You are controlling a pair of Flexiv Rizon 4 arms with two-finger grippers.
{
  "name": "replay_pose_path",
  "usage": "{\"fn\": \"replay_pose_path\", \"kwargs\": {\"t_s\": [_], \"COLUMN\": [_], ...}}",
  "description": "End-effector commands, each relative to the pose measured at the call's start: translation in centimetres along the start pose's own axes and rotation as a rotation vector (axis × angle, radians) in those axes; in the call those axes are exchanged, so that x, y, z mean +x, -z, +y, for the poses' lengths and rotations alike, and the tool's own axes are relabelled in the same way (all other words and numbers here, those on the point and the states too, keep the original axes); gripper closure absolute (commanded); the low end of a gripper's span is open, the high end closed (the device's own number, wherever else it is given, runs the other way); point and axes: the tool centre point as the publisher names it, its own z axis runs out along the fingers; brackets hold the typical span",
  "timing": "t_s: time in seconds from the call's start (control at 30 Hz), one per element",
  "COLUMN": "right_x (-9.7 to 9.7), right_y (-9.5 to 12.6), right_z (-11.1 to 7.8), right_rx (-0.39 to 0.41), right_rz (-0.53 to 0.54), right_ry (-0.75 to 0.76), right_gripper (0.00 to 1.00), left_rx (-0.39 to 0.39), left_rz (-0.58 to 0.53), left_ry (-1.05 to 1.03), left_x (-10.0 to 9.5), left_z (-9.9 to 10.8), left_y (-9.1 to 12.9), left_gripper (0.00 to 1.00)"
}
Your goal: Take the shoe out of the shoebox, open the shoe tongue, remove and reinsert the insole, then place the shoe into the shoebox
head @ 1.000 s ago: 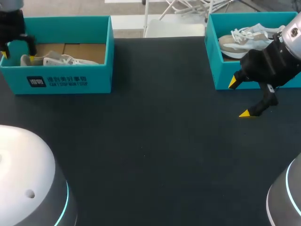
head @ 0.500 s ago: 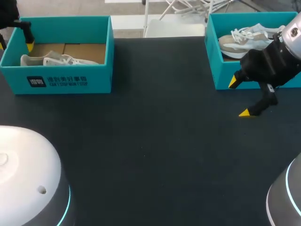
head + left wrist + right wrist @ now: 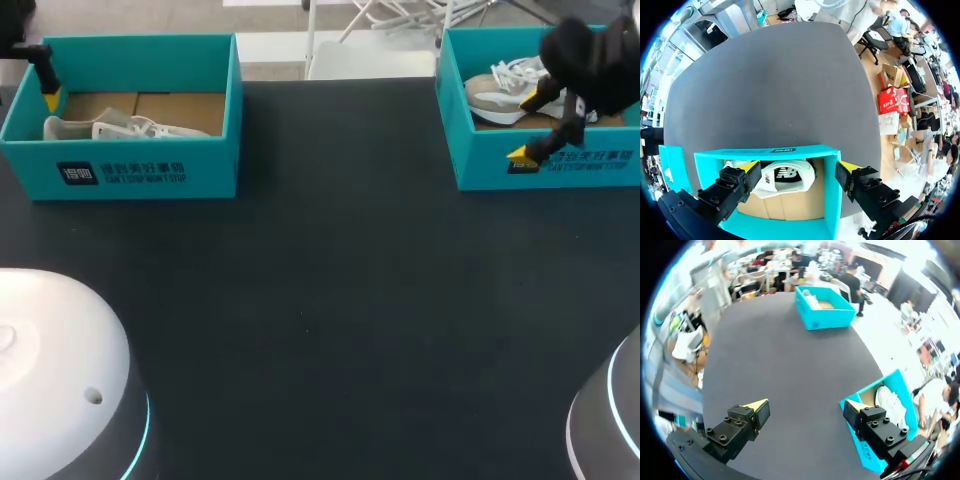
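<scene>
You have a pale shoe standing upright in each teal box. The left shoe (image 3: pixel 120 128) rests on the cardboard floor of the left shoebox (image 3: pixel 150 172), at the worktop's far left corner. The right shoe (image 3: pixel 503 88), white laces showing, sits inside the right shoebox (image 3: pixel 480 165) at the far right. Neither shoe is out of its box, and neither is touched.

Your left tool (image 3: pixel 799 167) hangs above the left shoebox with its fingers spread wide and nothing held. In its wrist view one yellow tip is over the end of the left shoe. The other is just outside the box's side wall, so that wall runs between the fingers.

Your right tool (image 3: pixel 532 125) is also wide apart and empty, above the front wall of the right shoebox. In the head view one tip is over the box's inside, close beside the right shoe, and the other is in front of the wall. The dark worktop (image 3: pixel 330 280) stretches between the two boxes, which stand well apart.
</scene>
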Motion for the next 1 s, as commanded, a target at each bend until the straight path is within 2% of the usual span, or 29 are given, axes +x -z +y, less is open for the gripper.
{"fn": "replay_pose_path", "kwargs": {"t_s": [0.03,0.4,0.43,0.47,0.53,0.57,0.6,0.67,0.73,0.83,1.0], "right_x": [0.8,0.8,-0.1,-2.1,-5.1,-7.8,-9.6,-12.7,-15.6,-19.1,-23.5], "right_y": [-0.4,-0.4,-0.5,-1.0,-1.2,-1.5,-1.6,-1.8,-2.1,-1.9,-1.9], "right_z": [0.1,0.1,0.1,-0.4,-0.9,-1.5,-2.1,-3.5,-4.7,-5.9,-8.6], "right_rx": [-0.003,-0.003,-0.002,0.059,0.036,0.100,0.085,0.114,0.150,0.156,0.208], "right_rz": [-0.056,-0.056,-0.055,-0.089,-0.143,-0.170,-0.190,-0.219,-0.203,-0.242,-0.291], "right_ry": [-0.078,-0.078,-0.112,-0.134,-0.179,-0.231,-0.294,-0.402,-0.483,-0.550,-0.682], "right_gripper": [0.00,0.00,0.00,0.00,0.00,0.00,0.00,0.00,0.00,0.00,0.00], "left_rx": [-0.004,-0.004,-0.004,-0.004,-0.004,-0.004,-0.004,-0.004,-0.004,-0.004,-0.004], "left_rz": [0.001,0.001,0.001,0.001,0.001,0.001,0.001,0.001,0.001,0.001,0.001], "left_ry": [0.000,0.000,0.000,0.000,0.000,0.000,0.000,0.000,0.000,0.000,0.000], "left_x": [0.0,0.0,0.0,0.0,0.0,0.0,0.0,0.0,0.0,0.0,0.0], "left_z": [-0.1,-0.1,-0.1,-0.1,-0.1,-0.1,-0.1,-0.1,-0.1,-0.1,-0.1], "left_y": [0.0,0.0,0.0,0.0,0.0,0.0,0.0,0.0,0.0,0.0,0.0], "left_gripper": [0.00,0.00,0.00,0.00,0.00,0.00,0.00,0.00,0.00,0.00,0.00]}}
